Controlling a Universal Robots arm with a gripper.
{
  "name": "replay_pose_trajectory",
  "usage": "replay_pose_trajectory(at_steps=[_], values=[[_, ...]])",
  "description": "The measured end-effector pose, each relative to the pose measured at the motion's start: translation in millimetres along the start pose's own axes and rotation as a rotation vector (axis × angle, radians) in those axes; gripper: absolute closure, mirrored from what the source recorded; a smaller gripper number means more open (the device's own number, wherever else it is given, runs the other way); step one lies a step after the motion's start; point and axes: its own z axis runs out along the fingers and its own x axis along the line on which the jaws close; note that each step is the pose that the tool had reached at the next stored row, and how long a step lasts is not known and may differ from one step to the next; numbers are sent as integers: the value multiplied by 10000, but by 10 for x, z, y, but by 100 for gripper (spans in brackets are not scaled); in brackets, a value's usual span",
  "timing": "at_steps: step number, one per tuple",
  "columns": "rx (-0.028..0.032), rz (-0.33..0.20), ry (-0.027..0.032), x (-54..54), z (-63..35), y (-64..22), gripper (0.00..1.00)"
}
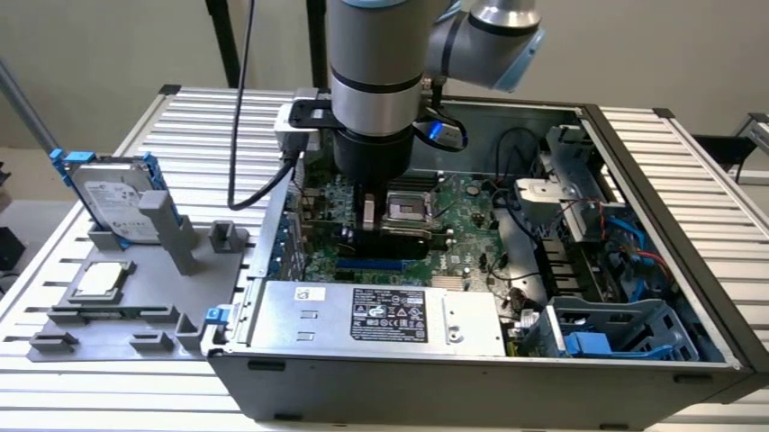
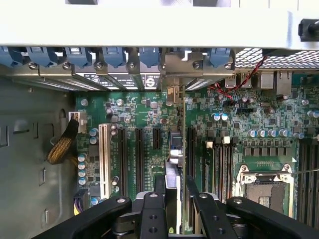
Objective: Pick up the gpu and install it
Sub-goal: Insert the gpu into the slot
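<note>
Gripper (image 2: 177, 199) clasps the gpu (image 2: 175, 149) edge-on between its fingers, over the motherboard (image 2: 234, 124).

Exterior high above case (image 1: 481, 387), wrist close over shared motherboard (image 2: 144, 112)

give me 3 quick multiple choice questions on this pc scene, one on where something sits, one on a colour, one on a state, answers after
1. Where is the hard drive?
A) upright on the grey stand outside the case
B) inside the case
C) on the floor

2. What colour is the motherboard?
A) red
B) green
C) white

3. How is the gpu?
A) lying flat on the grey stand
B) on edge, gripped by the pincer over the motherboard
C) fully outside the case

Answers:
1 A, it stands on the stand at the exterior view's left of the case.
2 B, green board shows around the slots.
3 B, the wrist view shows its thin edge clamped in the pincer.
</note>
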Motion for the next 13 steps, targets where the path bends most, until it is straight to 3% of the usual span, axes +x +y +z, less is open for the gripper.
replay_pose_trajectory(at_steps=[6,13], values=[[-37,-3,0,-10,25,1,73],[-125,-24,6,-7,74,0,73]])
